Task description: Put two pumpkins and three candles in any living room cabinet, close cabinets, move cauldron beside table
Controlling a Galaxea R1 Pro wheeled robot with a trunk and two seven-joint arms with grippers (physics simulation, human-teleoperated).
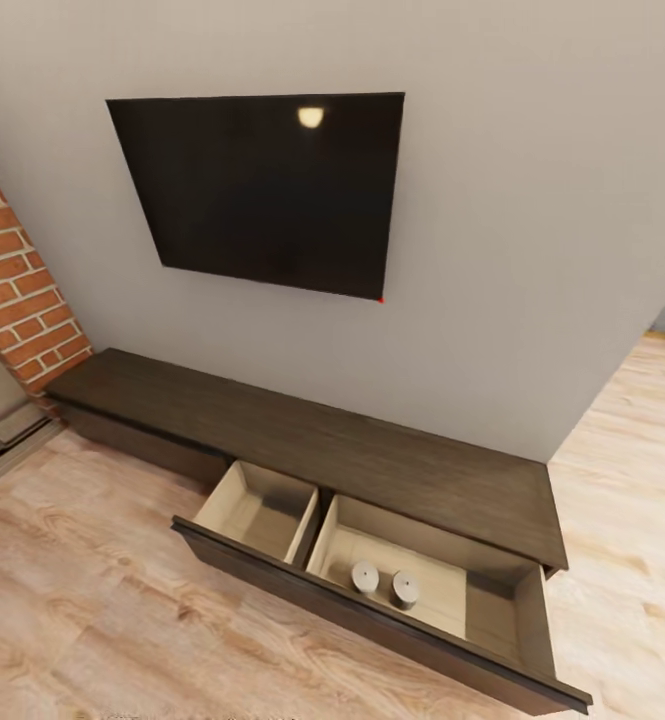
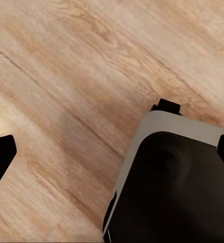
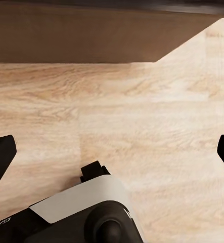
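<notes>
The head camera is looking down at the cabinet (image 1: 312,440), a long low dark brown unit running along the grey wall from the left middle of the frame toward the lower right. Its wide drawer (image 1: 392,590) is standing pulled out over the wooden floor (image 1: 92,600) in the lower centre, showing two pale beige compartments split by a divider. The left compartment is sitting bare. In the right compartment two candles (image 1: 365,576) (image 1: 405,589) are standing upright, just beside each other, near the front wall of the drawer. A black wall screen (image 1: 267,190) is hanging above the cabinet in the upper centre, and a brick column (image 1: 17,290) is rising at the left edge.

In the left wrist view, the left gripper (image 2: 114,152) is pointing down at the floor planks, with dark fingertips (image 2: 0,157) showing at the far left and far right edges, spread wide with nothing between them. A white and black part of the robot's body (image 2: 172,182) is occupying the lower right of that picture.

In the right wrist view, the right gripper (image 3: 114,152) is likewise facing the floor, its fingertips (image 3: 0,152) sitting at opposite edges, parted and holding nothing. The dark cabinet front (image 3: 81,35) is crossing the top of that frame, and the robot's body (image 3: 86,212) is showing at the bottom centre.
</notes>
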